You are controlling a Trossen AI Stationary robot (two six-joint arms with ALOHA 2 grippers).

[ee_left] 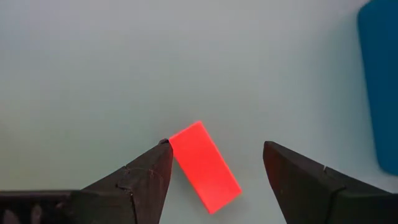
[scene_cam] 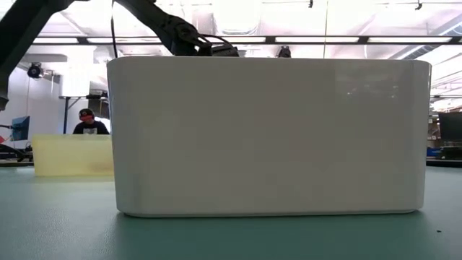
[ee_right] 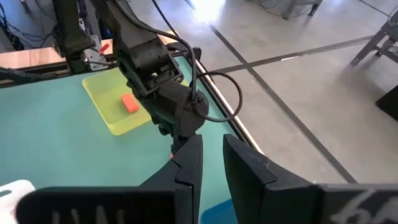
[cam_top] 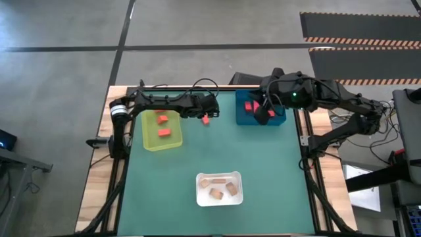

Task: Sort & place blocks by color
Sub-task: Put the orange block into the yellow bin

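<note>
Left gripper [ee_left: 214,171] jaws wide above an orange-red block [ee_left: 204,166]; right gripper [ee_right: 211,163] jaws narrow, seemingly empty.

The floor [cam_top: 197,26] is grey concrete crossed by dark seam lines, with black mats edged in orange-and-black hazard striping [cam_top: 362,41] at the upper right of the high view. The table [cam_top: 102,164] shows a pale wood border around a green work surface, and dark metal framing [cam_top: 13,171] stands at the lower left of that view. In the low view the room behind is bright — overhead beams and ceiling lights [scene_cam: 289,22] span the top of the frame, and a person in a red cap [scene_cam: 88,123] sits at mid-left.
</note>
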